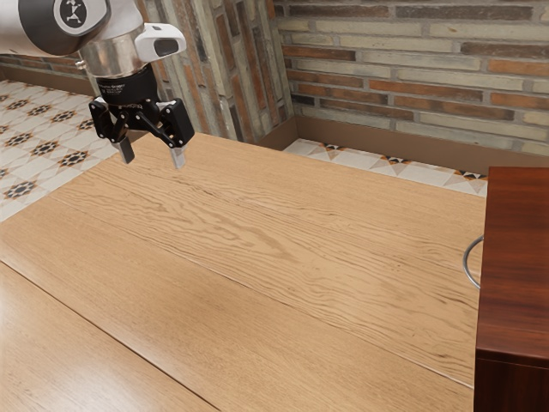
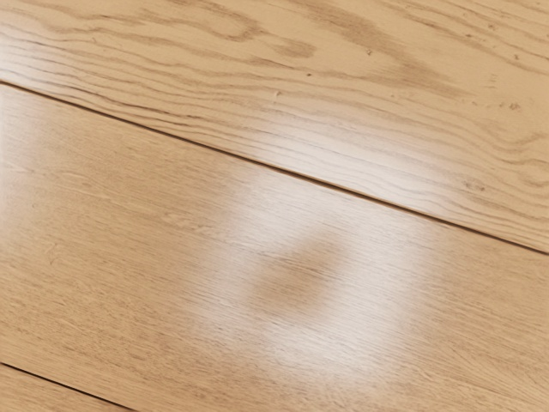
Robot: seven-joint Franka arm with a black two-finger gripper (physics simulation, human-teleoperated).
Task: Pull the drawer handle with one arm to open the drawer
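The pincer (image 1: pixel 153 158) is hanging released and empty in the upper left while the drawer handle (image 1: pixel 466 260) is sitting well apart at the right edge, so I'd be crossing the desk (image 1: pixel 257 283) and squaring up to that loop first.

Brick walls (image 1: pixel 412 69) meet a patterned tiled floor (image 1: pixel 34 146); a glossy oak-plank table (image 1: pixel 257 257) reflects soft light.
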